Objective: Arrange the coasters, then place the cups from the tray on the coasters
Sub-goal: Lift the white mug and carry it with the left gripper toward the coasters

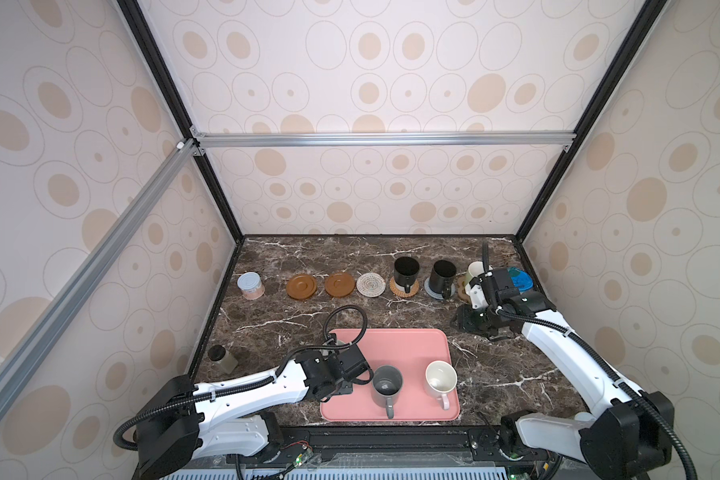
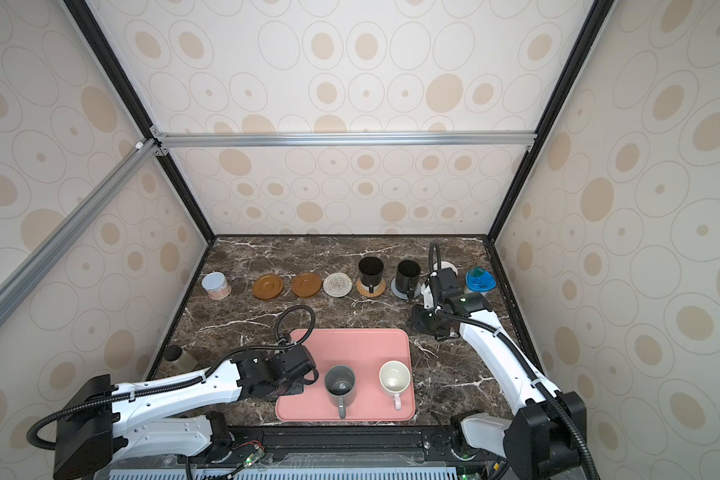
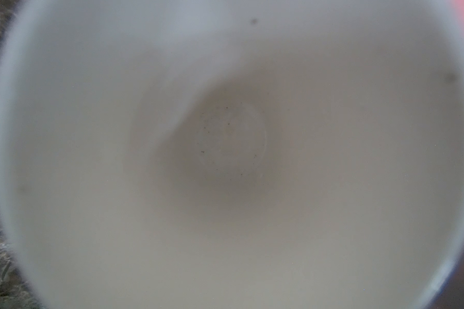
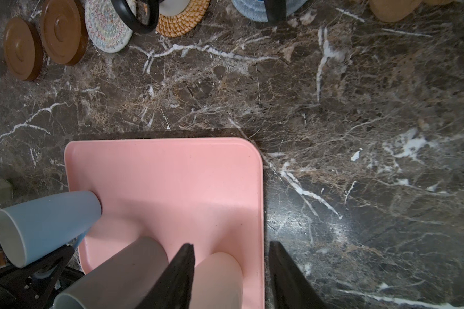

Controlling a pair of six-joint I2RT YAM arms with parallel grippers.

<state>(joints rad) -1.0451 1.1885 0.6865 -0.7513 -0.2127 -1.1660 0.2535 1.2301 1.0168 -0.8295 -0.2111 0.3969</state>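
Our left fingers (image 4: 51,263) clamp shut on the blue cup (image 4: 46,222) at the edge of the pink tray (image 4: 172,174), while our right fingers (image 4: 177,273) stand apart holding nothing, the grey cup (image 4: 123,267) and cream cup (image 4: 217,278) standing on the tray.

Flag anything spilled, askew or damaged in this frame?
Nothing visibly spilled, toppled or broken. One oddity: the left wrist view shows small dark specks on the inside bottom of the blue-handled mug, like dirt. The grey mug and pink-handled mug stand upright on the tray.
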